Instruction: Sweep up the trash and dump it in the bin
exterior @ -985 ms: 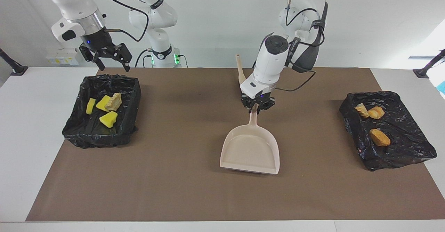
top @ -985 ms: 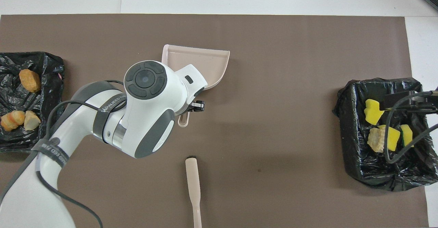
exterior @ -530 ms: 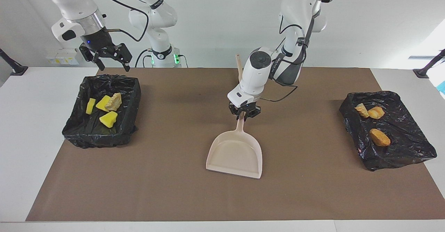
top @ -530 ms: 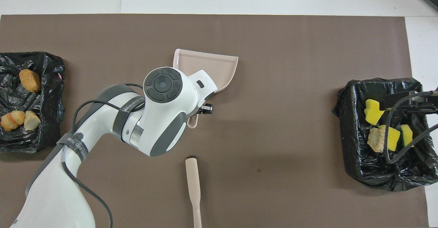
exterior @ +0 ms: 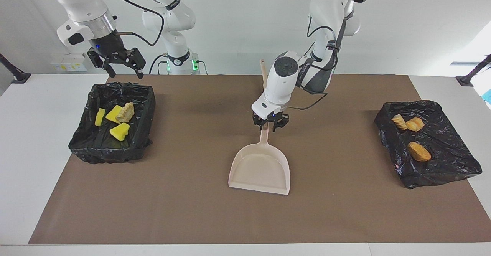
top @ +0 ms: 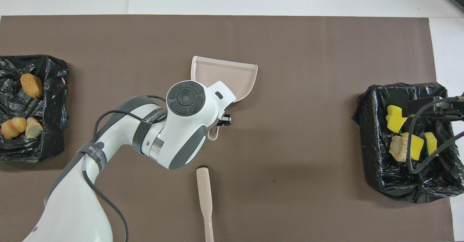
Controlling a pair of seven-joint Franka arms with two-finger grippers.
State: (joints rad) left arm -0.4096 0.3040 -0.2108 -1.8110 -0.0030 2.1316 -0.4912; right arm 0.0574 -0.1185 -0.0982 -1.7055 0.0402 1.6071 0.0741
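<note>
We see the left gripper (exterior: 270, 126) low over the middle of the table, right at the top of the handle of the beige dustpan (exterior: 260, 169). The pan lies flat on the brown mat (exterior: 191, 210) with its mouth toward the table edge farthest from the robots, and nothing is in it. We cannot tell if the fingers are clamped on the handle or already apart from it; they stand on both sides of it.

The trash is all inside the two black-lined bins. The bin (exterior: 144, 106) at the right arm's end of the table holds three yellow chunks (exterior: 119, 131) and one tan piece (exterior: 125, 112). The other bin (exterior: 456, 160), at the left arm's end, holds three bread-like pieces (exterior: 419, 151). No lump lies on the mat.

The right gripper (exterior: 119, 65) waits in the air over the first bin, with its fingers wide apart and holding nothing. The brush (top: 204, 195) lies on the mat near the table edge closest to the robots, and nobody touches it.

We judge that the sweeping and dumping are finished and that the step in hand is putting the dustpan down. The next move, we think, calls for the left gripper to open fully, rise straight up so the handle is not dragged, and go back to rest.
</note>
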